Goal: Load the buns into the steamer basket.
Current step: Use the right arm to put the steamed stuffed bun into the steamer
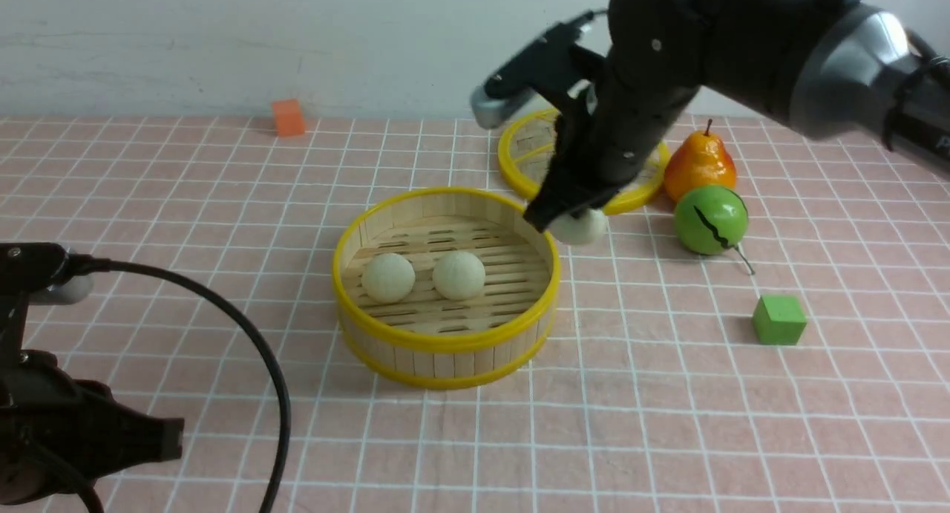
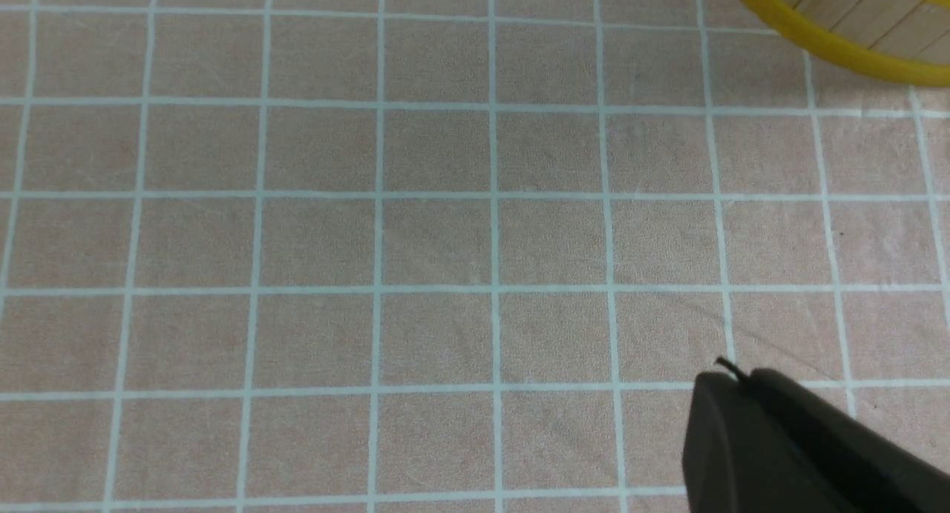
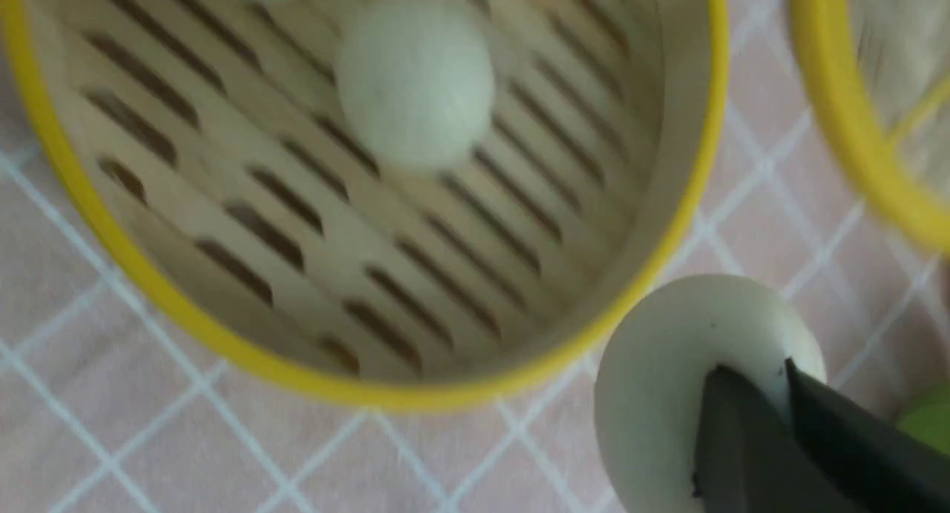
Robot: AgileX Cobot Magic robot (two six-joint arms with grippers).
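The basket (image 1: 444,340) sits mid-table, two buns (image 1: 388,277) inside. The right gripper (image 1: 553,217) has its jaws pinched on the third bun (image 1: 584,228), just outside the far-right rim. So thin a bite may slip, or catch the rim. The left gripper (image 2: 731,383) is closed and empty.

Pear (image 1: 700,164) behind green fruit (image 1: 710,220); green cube (image 1: 778,319) nearby.

The right arm (image 1: 742,38) hid much of the lid (image 1: 528,143) and the top of 1 bun (image 1: 582,229). The right wrist view was blurred, its edges cutting off the steamer basket (image 3: 672,127). Of the left gripper (image 2: 731,383), most showed.
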